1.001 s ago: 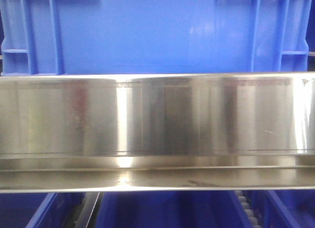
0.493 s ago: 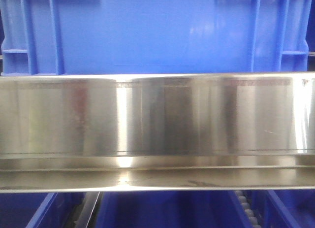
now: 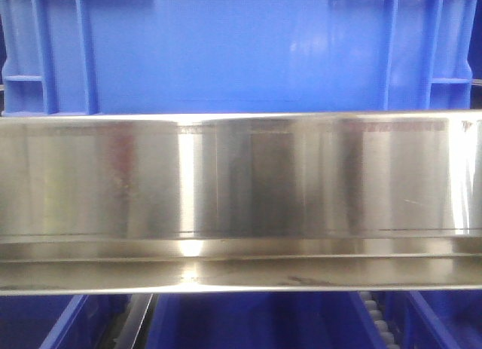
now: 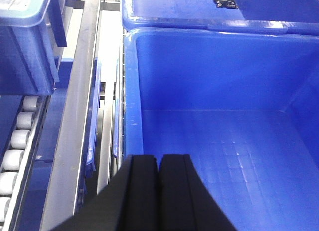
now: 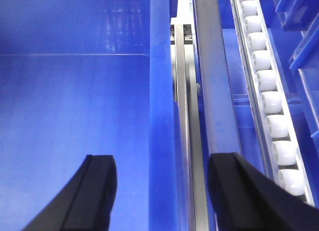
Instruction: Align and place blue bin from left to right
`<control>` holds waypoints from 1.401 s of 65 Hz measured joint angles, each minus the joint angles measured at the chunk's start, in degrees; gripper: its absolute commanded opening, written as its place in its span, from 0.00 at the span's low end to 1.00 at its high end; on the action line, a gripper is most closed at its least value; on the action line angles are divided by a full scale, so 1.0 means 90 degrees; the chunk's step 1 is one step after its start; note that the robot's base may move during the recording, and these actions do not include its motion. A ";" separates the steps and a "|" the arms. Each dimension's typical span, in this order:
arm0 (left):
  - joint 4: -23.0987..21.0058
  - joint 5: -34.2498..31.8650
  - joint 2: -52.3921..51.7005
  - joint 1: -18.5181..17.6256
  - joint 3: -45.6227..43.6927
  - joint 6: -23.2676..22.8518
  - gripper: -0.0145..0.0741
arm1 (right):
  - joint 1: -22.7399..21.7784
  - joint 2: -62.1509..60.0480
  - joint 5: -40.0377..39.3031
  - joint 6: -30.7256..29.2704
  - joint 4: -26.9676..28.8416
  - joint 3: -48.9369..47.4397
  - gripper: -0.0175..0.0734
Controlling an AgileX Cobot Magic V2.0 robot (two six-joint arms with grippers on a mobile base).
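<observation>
The blue bin (image 3: 226,55) sits just beyond the steel rail (image 3: 241,183), its long side running left to right. Its right wall lies between the right gripper's (image 5: 162,166) spread jaws, seemingly untouched. The left gripper (image 4: 159,163), pinched together and empty, hovers just inside its left wall.

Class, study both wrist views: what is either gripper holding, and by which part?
Nothing is held. The left gripper is shut empty above the blue bin; the right gripper stands open astride its side wall, fingers clear of it.
</observation>
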 measured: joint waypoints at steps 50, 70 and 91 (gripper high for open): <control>-0.0050 0.0124 0.0000 0.0000 0.0000 0.0000 0.04 | 0.0000 0.0432 0.0199 0.0000 0.0011 -0.0011 0.53; -0.0209 0.0288 0.0000 0.0000 0.0000 -0.0012 0.41 | 0.0000 0.0432 0.0199 0.0000 0.0011 -0.0011 0.53; -0.0230 0.0330 0.0340 0.0000 0.0000 -0.0012 0.55 | 0.0000 0.0432 0.0199 0.0000 0.0011 -0.0011 0.53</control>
